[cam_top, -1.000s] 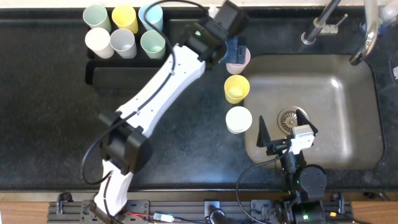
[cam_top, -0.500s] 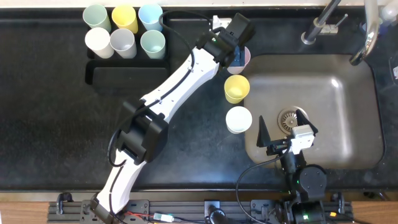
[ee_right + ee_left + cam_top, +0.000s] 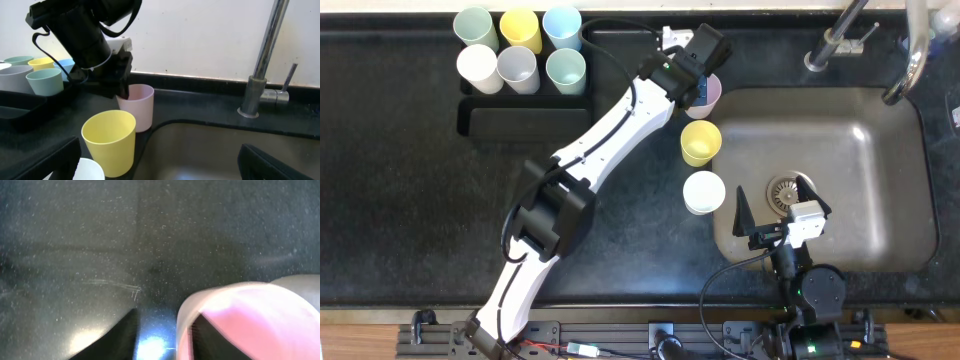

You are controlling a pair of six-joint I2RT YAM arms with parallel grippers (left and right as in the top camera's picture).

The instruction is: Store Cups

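Note:
A pink cup [image 3: 713, 98] stands upright on the black counter at the sink's far left corner. My left gripper [image 3: 697, 86] is down at its rim, open. In the left wrist view one finger [image 3: 212, 341] is inside the pink cup [image 3: 255, 315] and the other finger [image 3: 112, 342] is outside, with a gap to the wall. A yellow cup [image 3: 700, 142] and a white cup [image 3: 703, 191] stand nearer along the sink's left edge. My right gripper [image 3: 775, 207] rests open low over the sink's near side, holding nothing.
A black tray [image 3: 510, 120] at the back left holds several upright cups [image 3: 517, 68] in two rows, its near half bare. The steel sink [image 3: 865, 160] takes up the right side, with a faucet [image 3: 835, 42] behind it.
The left arm swung right and settled its gripper onto the pink cup's rim; over the last half second it barely moved. The right arm stayed still.

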